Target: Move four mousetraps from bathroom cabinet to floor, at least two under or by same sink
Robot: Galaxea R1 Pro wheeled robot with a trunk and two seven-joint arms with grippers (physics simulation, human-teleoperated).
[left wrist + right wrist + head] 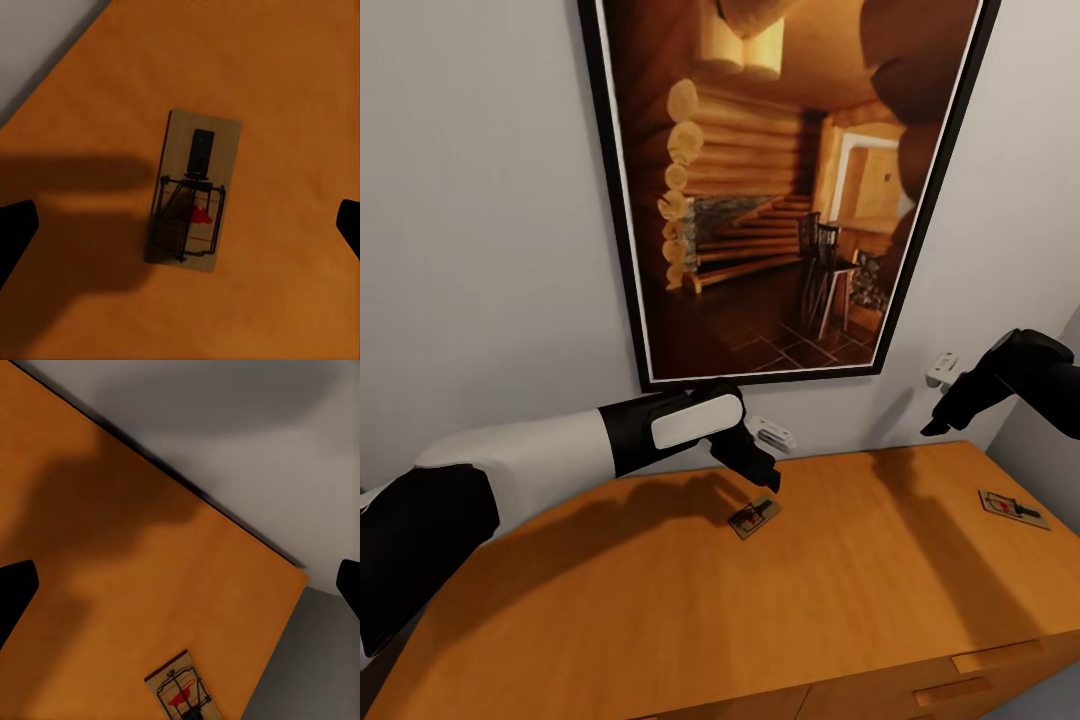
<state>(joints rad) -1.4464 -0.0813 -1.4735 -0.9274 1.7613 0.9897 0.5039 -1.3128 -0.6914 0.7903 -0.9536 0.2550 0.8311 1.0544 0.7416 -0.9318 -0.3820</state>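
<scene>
While the left claw (pixel 760 470) hangs spread directly above one mousetrap (pixel 754 516), its short axis runs roughly from finger to finger.

So everything sits relative to the cabinet (pixel 660 610). One mousetrap (pixel 754 516) lies flat on its top, about mid-width and toward the back edge. The left gripper (pixel 765 478) hangs right above that trap. A second trap (pixel 1013 508) lies on the top near the right end, and the right gripper (pixel 945 418) is above the back edge there. A framed picture (pixel 785 185) hangs on the wall (pixel 480 220) behind the cabinet.
</scene>
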